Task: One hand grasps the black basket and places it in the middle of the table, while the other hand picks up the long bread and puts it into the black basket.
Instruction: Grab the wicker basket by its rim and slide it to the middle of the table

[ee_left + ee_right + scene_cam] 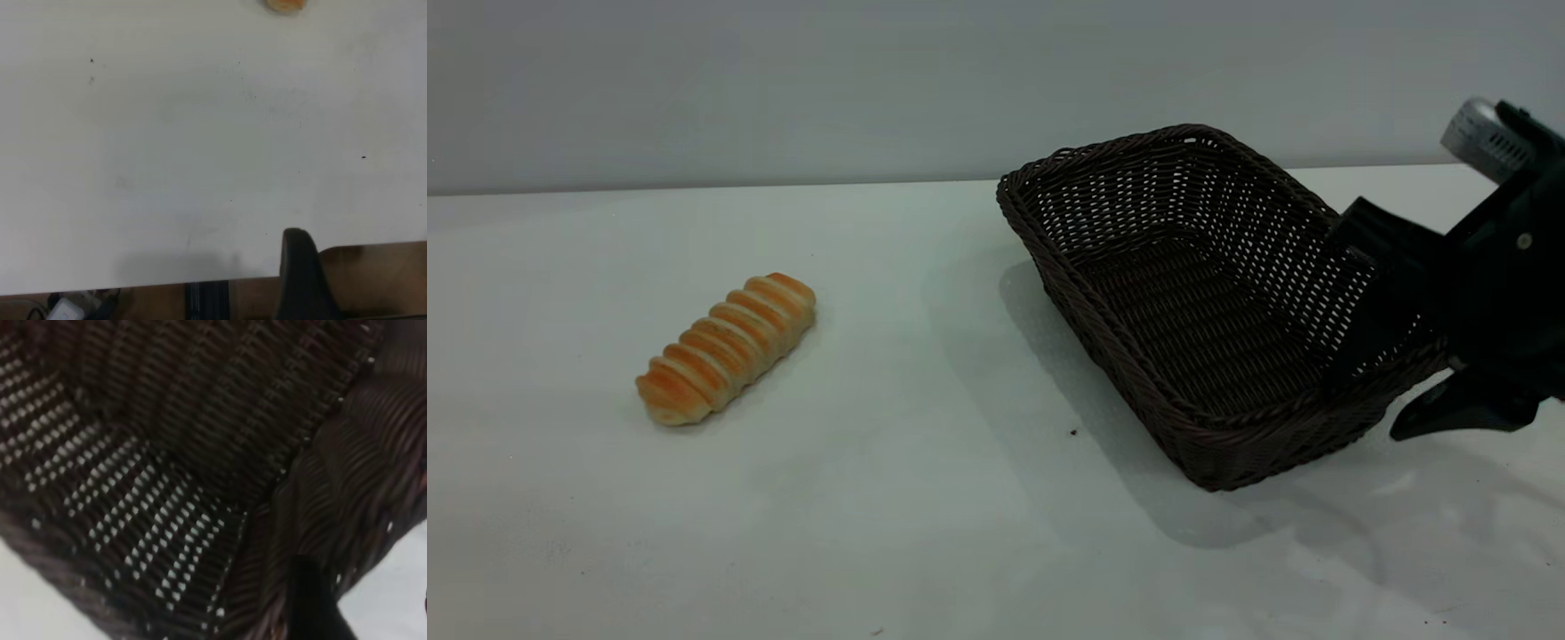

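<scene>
The black basket (1209, 293) sits right of the table's middle, tilted, with its right side raised off the table (925, 498). My right gripper (1392, 373) is shut on the basket's right rim, one finger inside the wall and the other outside under it. The right wrist view shows the basket's weave (167, 473) up close and one dark finger (310, 600) against the rim. The long bread (727, 347) lies on the table at the left, apart from the basket. Its end shows in the left wrist view (285, 5). My left gripper (303, 280) hovers over the table's near edge, far from the bread.
A grey wall stands behind the table. In the left wrist view the table's edge (200, 283) shows, with brown floor and cables beyond it. A few dark specks (1073, 433) lie on the tabletop in front of the basket.
</scene>
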Controlling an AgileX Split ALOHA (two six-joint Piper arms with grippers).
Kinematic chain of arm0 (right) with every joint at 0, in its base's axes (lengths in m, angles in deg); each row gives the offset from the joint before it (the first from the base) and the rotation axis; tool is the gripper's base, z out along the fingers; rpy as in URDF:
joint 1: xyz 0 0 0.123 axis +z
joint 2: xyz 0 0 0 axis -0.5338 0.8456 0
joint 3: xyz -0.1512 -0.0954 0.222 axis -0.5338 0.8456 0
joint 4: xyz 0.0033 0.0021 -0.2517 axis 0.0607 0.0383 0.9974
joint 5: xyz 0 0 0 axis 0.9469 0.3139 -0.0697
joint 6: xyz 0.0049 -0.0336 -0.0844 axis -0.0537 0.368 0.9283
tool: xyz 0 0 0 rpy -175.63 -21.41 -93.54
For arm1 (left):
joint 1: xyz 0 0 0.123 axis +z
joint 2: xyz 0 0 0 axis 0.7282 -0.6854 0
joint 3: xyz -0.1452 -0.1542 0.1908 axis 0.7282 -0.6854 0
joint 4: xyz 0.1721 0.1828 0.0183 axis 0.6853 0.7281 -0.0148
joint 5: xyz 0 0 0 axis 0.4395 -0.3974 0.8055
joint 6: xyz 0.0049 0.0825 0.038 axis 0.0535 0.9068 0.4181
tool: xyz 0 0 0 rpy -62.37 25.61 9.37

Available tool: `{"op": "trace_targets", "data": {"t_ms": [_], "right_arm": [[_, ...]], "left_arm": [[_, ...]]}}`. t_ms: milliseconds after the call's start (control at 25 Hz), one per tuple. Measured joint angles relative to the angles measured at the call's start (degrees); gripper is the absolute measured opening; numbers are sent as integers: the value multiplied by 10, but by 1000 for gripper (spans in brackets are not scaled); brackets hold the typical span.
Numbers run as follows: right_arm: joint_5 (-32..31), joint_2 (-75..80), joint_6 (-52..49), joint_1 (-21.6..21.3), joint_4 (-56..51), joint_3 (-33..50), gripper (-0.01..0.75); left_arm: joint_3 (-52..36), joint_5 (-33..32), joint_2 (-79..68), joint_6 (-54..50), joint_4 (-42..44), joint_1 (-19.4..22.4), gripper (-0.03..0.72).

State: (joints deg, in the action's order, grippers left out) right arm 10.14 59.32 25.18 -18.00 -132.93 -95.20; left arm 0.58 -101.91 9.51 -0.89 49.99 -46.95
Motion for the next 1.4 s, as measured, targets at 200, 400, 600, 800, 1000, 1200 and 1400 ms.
{"op": "trace_targets", "data": {"t_ms": [200, 400, 600, 800, 1000, 1200, 1400], "right_arm": [[5, 36, 0, 0, -29, -27, 425], [7, 86, 0, 0, -47, -60, 425], [25, 113, 0, 0, -70, -64, 267], [32, 101, 44, 1, -62, -69, 88], [28, 79, 154, 0, -54, -77, 88], [-65, 84, 255, 0, -30, -117, 88], [-145, 115, 280, 0, -22, -176, 88]], "left_arm": [[0, 7, 0, 4, 0, 0, 477], [0, 8, 0, 16, 0, 0, 477], [0, 7, 0, 20, 0, 0, 477], [0, -1, 0, 20, 0, 0, 477], [0, -12, 0, 20, 0, 0, 477], [0, -27, 0, 31, 0, 0, 477], [0, -28, 0, 33, 1, 0, 477]]}}
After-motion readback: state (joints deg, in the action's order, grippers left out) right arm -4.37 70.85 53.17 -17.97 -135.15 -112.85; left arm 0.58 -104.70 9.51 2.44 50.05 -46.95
